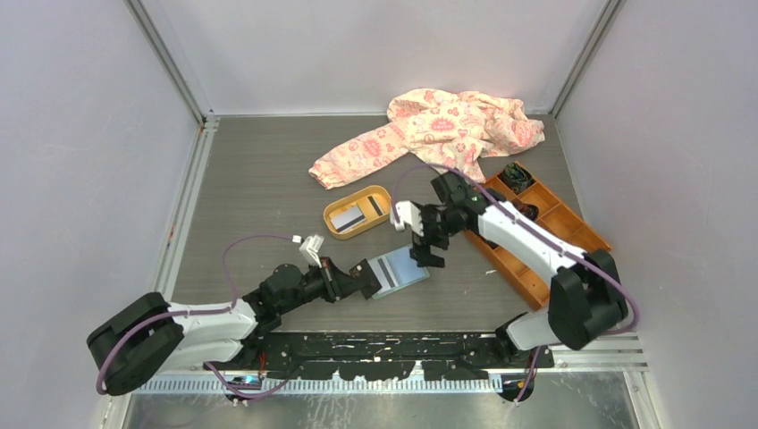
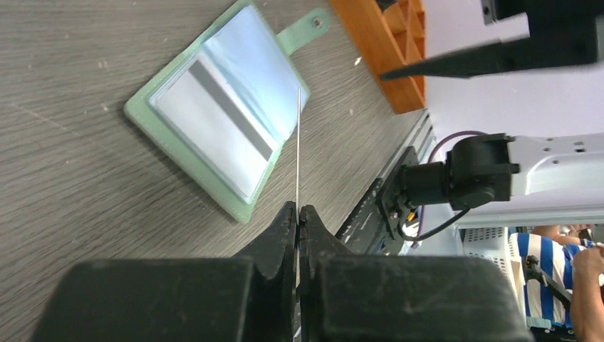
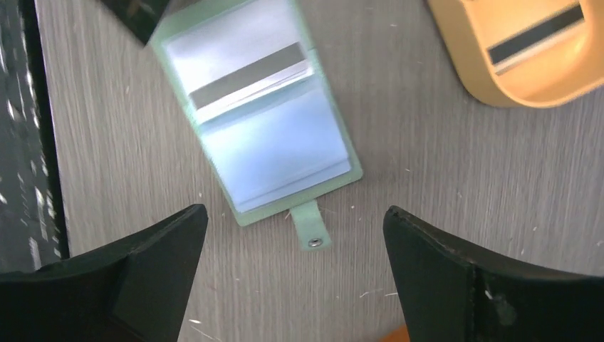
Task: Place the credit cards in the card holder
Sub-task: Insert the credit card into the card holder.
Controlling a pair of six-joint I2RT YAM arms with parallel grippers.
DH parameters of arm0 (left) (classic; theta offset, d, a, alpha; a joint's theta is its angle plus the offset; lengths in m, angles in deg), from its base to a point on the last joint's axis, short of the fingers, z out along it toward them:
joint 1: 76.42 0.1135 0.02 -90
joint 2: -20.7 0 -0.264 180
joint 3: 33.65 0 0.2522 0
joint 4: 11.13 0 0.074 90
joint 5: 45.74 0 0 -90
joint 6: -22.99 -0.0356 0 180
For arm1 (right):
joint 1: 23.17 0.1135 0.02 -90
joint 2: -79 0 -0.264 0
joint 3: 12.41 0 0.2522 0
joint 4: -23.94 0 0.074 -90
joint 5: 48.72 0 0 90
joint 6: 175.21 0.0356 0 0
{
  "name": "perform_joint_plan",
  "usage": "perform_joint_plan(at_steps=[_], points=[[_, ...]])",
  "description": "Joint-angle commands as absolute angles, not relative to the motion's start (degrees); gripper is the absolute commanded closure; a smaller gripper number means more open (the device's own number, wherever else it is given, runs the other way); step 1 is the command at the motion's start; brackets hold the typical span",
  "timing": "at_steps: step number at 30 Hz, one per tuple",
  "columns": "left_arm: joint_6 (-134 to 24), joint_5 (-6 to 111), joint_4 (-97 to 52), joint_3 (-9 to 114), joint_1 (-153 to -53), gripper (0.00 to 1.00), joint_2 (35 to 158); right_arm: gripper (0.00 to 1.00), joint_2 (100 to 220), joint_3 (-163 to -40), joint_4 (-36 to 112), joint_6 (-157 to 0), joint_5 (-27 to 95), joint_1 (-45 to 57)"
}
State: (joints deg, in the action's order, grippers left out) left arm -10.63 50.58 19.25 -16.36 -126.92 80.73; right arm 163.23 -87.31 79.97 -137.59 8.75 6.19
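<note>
While the pale green card holder (image 3: 271,153) lies open on the table (image 1: 250,197), one striped credit card (image 3: 242,71) rests on its inside. The left tool (image 2: 298,214) is pinched tight on a thin sheet (image 2: 298,142) seen edge-on at the holder's side. The right tool (image 3: 293,211) hangs above, spread wide and empty; more cards (image 1: 350,214) lie in the orange oval tray (image 1: 335,231).

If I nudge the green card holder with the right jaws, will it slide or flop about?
It will probably slide: the card holder lies open and flat on the table. It is likely floppy, since its clear sleeves look soft. The left gripper pinches a thin sheet apart from the holder, so it won't pin the holder in place.
</note>
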Motion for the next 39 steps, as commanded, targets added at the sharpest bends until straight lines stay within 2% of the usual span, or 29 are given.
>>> perform_joint_plan(at_steps=[1, 7, 14, 16, 21, 39], points=[[-10.98, 51.76, 25.56, -13.92, -126.70, 1.00, 85.65, 0.01, 160.10, -77.90, 77.47, -162.08, 5.65, 6.52], [-7.04, 51.40, 39.64, -13.45, -126.70, 1.00, 98.31, 0.05, 165.90, -79.33, 76.02, -162.65, 15.19, 6.60], [-2.77, 53.03, 56.77, -10.71, -126.65, 1.00, 115.61, 0.11, 169.05, -78.61, 73.57, -162.25, 19.12, 7.89], [-1.49, 53.95, 57.08, -9.29, -126.65, 1.00, 119.35, 0.13, 170.08, -78.76, 73.55, -162.23, 20.32, 8.47], [-0.17, 51.48, 57.11, -9.67, -126.48, 1.00, 120.19, 0.18, 171.19, -79.14, 74.04, -162.29, 21.29, 9.12], [12.39, 50.34, 57.11, -8.57, -125.30, 1.00, 127.55, 0.21, 171.81, -79.95, 75.41, -161.76, 20.72, 9.87]])
